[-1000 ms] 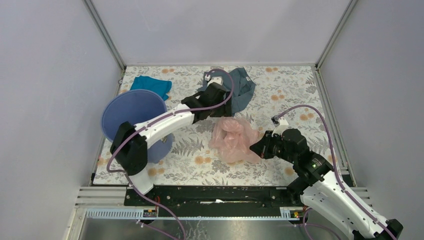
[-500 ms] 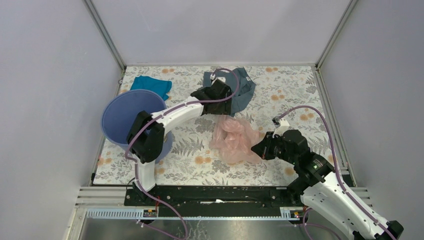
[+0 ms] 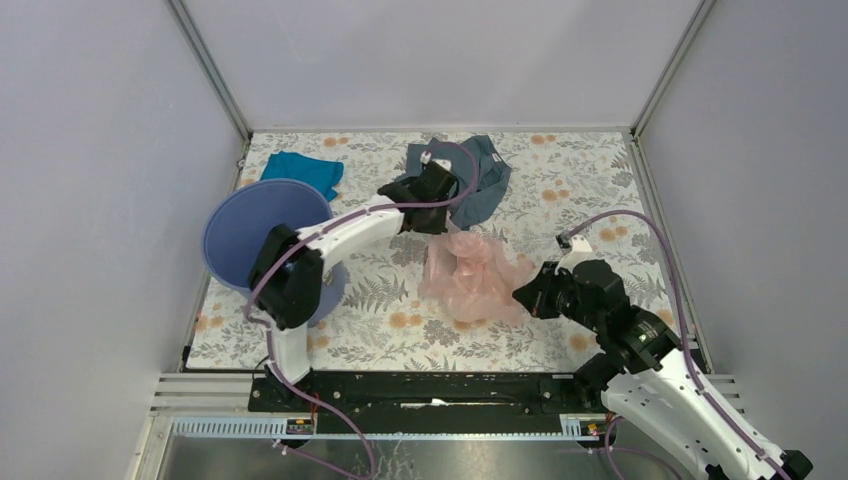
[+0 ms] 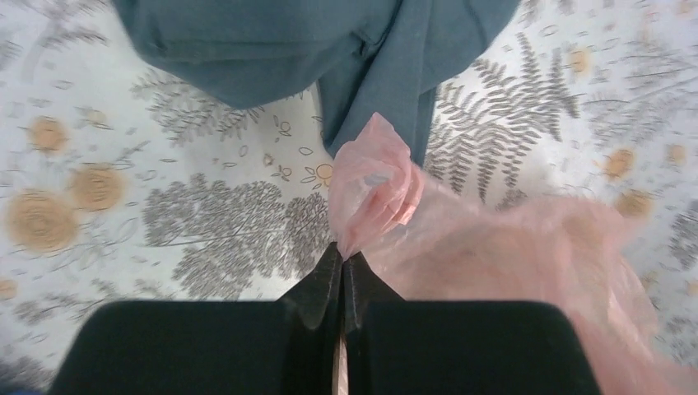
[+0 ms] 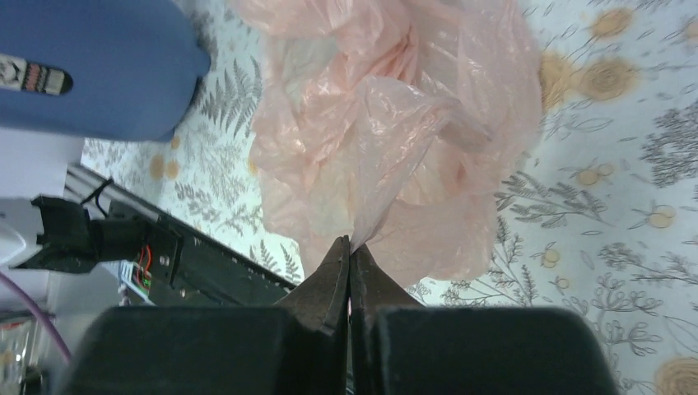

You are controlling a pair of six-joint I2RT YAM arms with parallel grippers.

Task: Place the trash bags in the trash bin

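Observation:
A crumpled pale pink trash bag (image 3: 470, 275) lies on the floral table mid-right, seen close up as thin film (image 5: 387, 123) in the right wrist view. My left gripper (image 4: 342, 251) is shut on the bag's far edge (image 4: 374, 185), just in front of the grey-blue garment. My right gripper (image 5: 350, 243) is shut on the bag's near right edge; from above it sits at the bag's right side (image 3: 525, 295). The blue-violet trash bin (image 3: 262, 235) stands at the table's left, partly behind the left arm, and shows as a blue wall (image 5: 99, 74) in the right wrist view.
A grey-blue cloth garment (image 3: 478, 180) lies at the back centre, right behind the left gripper (image 3: 440, 215). A teal cloth (image 3: 303, 172) lies at the back left beside the bin. Metal frame posts and walls border the table.
The left gripper has closed on the bag's far edge after reaching in open. The right gripper, still holding the bag, has shifted slightly right, stretching the film.

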